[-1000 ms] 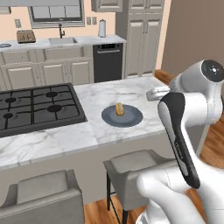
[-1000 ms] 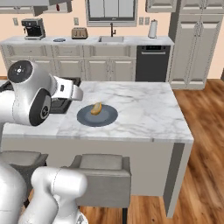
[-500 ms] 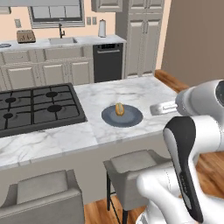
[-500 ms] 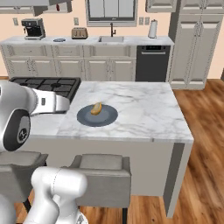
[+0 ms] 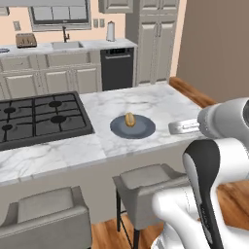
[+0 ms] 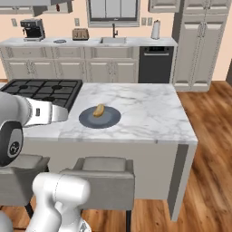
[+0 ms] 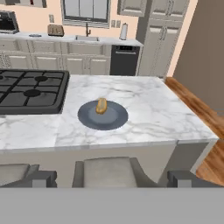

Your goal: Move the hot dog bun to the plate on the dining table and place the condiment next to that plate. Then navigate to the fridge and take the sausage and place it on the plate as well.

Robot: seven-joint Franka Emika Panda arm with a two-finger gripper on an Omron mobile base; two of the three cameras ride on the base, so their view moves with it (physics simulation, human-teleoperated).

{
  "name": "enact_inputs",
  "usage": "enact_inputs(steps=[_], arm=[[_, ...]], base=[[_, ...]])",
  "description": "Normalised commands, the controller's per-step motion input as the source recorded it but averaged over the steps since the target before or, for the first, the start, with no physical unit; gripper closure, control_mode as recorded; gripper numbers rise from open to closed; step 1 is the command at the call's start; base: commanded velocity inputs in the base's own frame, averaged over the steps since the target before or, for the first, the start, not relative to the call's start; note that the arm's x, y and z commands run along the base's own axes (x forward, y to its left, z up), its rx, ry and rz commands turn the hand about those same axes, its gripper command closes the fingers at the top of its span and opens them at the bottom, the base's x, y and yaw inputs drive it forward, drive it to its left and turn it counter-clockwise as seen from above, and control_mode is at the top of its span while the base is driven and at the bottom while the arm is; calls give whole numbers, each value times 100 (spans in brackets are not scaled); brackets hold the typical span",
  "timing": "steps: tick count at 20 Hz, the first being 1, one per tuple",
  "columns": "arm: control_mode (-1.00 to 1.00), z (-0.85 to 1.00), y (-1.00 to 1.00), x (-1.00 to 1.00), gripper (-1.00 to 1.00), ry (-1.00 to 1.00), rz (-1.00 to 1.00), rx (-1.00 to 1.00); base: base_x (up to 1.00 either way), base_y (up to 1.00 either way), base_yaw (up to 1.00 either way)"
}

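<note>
So, the count, item by item:
Hot dog bun: one hot dog bun (image 5: 130, 119), golden-tan, lying on the plate a little off its middle, toward the far rim.
Plate: one plate (image 5: 141, 129), round and slate blue-grey, flat on the marble between the cooktop and the counter's free end.
Counter: one counter (image 6: 149, 113), the dining table itself, white marble with grey veins on a beige base.
Cooktop: one black gas cooktop (image 5: 39, 114) set into the counter, just beside the plate but not touching it.
Stools: two grey upholstered stools (image 5: 146, 182) drawn up to the near edge of the counter, side by side.
Back wall: one sink with a dark tap (image 6: 113, 40), one black dishwasher (image 6: 155, 63), one toaster (image 6: 80, 33), one coffee machine (image 6: 32, 28) and one pale canister (image 6: 155, 30) on the rear worktop.
Hand: one hand (image 7: 111, 178), its two dark fingertips (image 7: 40, 178) standing wide apart at the bottom of the hand view, released and grasping nothing.
Hand's place: near side of the counter, above the stools, well apart from the plate and the bun.
</note>
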Motion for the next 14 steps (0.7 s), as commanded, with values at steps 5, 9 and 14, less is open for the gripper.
enact_inputs(steps=[5, 9, 14], arm=[[100, 0, 0, 0, -100, 0, 0, 0], [100, 0, 0, 0, -100, 0, 0, 0], [100, 0, 0, 0, -100, 0, 0, 0]], base=[[-65, -80, -3], [-26, -100, 4], [0, -100, 17]])
